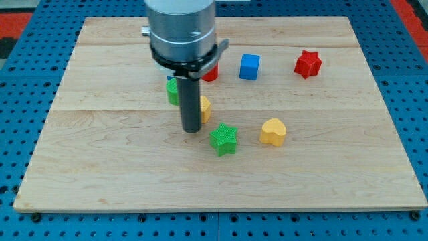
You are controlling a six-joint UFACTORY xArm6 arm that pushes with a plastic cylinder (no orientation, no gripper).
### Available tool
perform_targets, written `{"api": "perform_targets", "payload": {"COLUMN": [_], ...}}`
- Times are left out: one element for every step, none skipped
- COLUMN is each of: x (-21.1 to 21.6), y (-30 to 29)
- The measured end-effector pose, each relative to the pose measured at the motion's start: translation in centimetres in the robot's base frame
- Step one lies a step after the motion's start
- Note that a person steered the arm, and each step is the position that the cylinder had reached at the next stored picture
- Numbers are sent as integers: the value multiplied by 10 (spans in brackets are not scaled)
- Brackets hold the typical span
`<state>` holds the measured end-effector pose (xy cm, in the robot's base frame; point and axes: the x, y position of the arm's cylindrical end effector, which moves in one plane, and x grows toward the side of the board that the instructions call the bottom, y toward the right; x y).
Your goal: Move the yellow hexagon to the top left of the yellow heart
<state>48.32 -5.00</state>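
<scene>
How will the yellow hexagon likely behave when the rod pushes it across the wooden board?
The yellow hexagon looks low and flat-based, so it should slide rather than tip. Its flat sides suggest an off-centre push may turn it. My tip sits beside it, partly hiding it.

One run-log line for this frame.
my tip: beside yellow hexagon block, on its left | yellow heart block: right of it | hexagon: not placed

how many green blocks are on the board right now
2. A green star sits near the board's middle, right of my tip. Another green block, shape unclear, is partly hidden behind the rod on its left. More could be hidden behind the arm.
</scene>
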Motion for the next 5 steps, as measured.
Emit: {"api": "perform_targets", "payload": {"x": [1, -27, -31, -30, -30], "y": [-27, -30, 16, 51, 51]}}
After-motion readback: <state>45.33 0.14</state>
